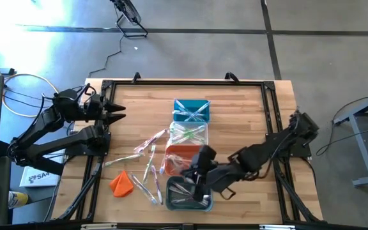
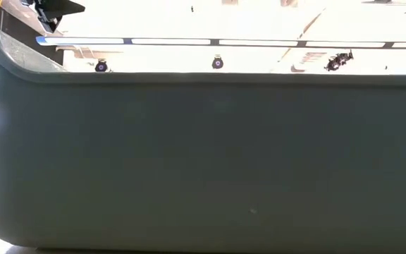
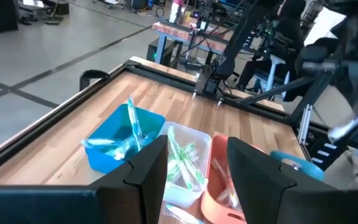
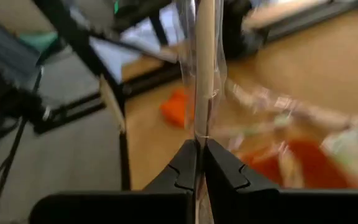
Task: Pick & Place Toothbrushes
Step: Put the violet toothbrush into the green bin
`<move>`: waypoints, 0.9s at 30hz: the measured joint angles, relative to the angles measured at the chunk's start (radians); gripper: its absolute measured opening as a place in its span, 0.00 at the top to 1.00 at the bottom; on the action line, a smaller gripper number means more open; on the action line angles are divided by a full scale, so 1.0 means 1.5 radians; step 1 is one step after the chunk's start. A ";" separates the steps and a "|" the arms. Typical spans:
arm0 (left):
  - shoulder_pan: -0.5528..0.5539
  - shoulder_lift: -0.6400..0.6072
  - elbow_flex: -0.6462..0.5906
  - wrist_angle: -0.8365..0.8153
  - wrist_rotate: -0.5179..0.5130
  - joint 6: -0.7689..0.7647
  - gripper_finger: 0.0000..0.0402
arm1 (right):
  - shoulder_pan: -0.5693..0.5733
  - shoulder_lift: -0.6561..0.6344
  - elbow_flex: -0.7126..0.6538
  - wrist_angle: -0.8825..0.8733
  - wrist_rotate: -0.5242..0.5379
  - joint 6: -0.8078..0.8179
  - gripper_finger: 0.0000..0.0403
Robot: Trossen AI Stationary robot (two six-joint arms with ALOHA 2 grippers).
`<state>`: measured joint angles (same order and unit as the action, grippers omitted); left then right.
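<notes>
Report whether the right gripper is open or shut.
Shut: the right gripper pinches a wrapped toothbrush between its closed fingers.

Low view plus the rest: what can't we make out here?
- Low view: a grey wall fills the frame, hiding the table.
- High view: right arm covers part of the grey bin; its contents can't be counted.
- Right wrist view: right gripper shut on a toothbrush; motion blur smears the bins behind.
</notes>
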<state>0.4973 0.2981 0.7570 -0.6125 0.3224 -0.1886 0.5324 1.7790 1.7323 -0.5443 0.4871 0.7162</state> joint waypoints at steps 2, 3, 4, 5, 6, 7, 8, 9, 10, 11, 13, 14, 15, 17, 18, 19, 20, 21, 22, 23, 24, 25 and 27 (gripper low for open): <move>0.000 0.000 0.000 0.000 0.000 0.000 0.60 | 0.004 0.015 0.010 -0.022 -0.036 0.029 0.98; 0.000 0.000 0.000 0.000 0.000 0.000 0.60 | 0.005 0.020 0.010 -0.029 -0.050 0.039 0.98; 0.000 0.000 0.000 0.000 0.000 0.000 0.60 | 0.005 0.024 0.010 -0.037 -0.062 0.050 0.98; 0.000 0.000 0.000 0.000 0.000 0.000 0.60 | 0.005 0.029 0.010 -0.041 -0.075 0.063 0.98; 0.000 0.000 0.000 0.000 0.000 0.000 0.60 | 0.006 0.031 0.010 -0.048 -0.086 0.075 0.98; 0.000 0.000 0.000 0.000 -0.001 0.002 0.60 | 0.008 0.032 0.010 -0.063 -0.088 0.087 0.98; 0.000 0.000 0.000 0.000 -0.001 0.005 0.60 | 0.011 0.035 0.010 -0.074 -0.088 0.097 0.98; 0.000 0.000 0.000 0.000 -0.002 0.008 0.60 | 0.012 0.039 0.010 -0.073 -0.090 0.102 0.98; 0.000 0.000 0.000 0.000 -0.003 0.014 0.60 | 0.012 0.042 0.011 -0.075 -0.088 0.106 0.98; 0.000 0.000 0.000 -0.001 -0.003 0.016 0.60 | 0.017 0.044 0.011 -0.085 -0.085 0.115 0.98; 0.000 0.000 0.000 -0.003 -0.003 0.017 0.60 | 0.017 0.051 0.010 -0.089 -0.083 0.135 0.98; 0.000 0.000 0.000 -0.005 -0.003 0.017 0.60 | 0.016 0.054 0.010 -0.088 -0.082 0.143 0.98; 0.000 0.000 0.000 -0.009 -0.003 0.018 0.60 | 0.017 0.060 0.010 -0.093 -0.083 0.149 0.97; 0.000 0.000 0.000 -0.018 -0.003 0.018 0.60 | 0.016 0.074 0.010 -0.098 -0.085 0.153 0.98; 0.000 0.000 0.000 -0.020 -0.003 0.018 0.60 | 0.016 0.084 0.010 -0.095 -0.086 0.153 0.98; 0.000 0.000 0.000 -0.022 -0.003 0.018 0.60 | 0.016 0.094 0.010 -0.097 -0.089 0.154 0.98; 0.000 0.000 0.000 -0.025 -0.003 0.018 0.60 | 0.016 0.103 0.010 -0.101 -0.093 0.156 0.98; 0.000 0.000 0.000 -0.027 -0.003 0.018 0.60 | 0.016 0.112 0.010 -0.100 -0.099 0.161 0.98; 0.000 0.000 0.000 -0.030 -0.003 0.018 0.60 | 0.016 0.119 0.010 -0.100 -0.101 0.168 0.98; 0.000 0.000 0.000 -0.031 -0.003 0.018 0.60 | 0.016 0.125 0.010 -0.103 -0.102 0.170 0.98; 0.000 0.000 0.000 -0.031 -0.003 0.018 0.60 | 0.016 0.132 0.010 -0.102 -0.102 0.171 0.98; 0.000 0.000 0.000 -0.030 -0.002 0.018 0.60 | 0.015 0.138 0.010 -0.100 -0.103 0.171 0.98; 0.000 0.000 0.000 -0.030 -0.002 0.018 0.60 | 0.015 0.149 0.010 -0.105 -0.108 0.171 0.98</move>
<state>0.4969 0.2977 0.7574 -0.6581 0.3187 -0.1619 0.5551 2.0023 1.7466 -0.7019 0.3251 0.9727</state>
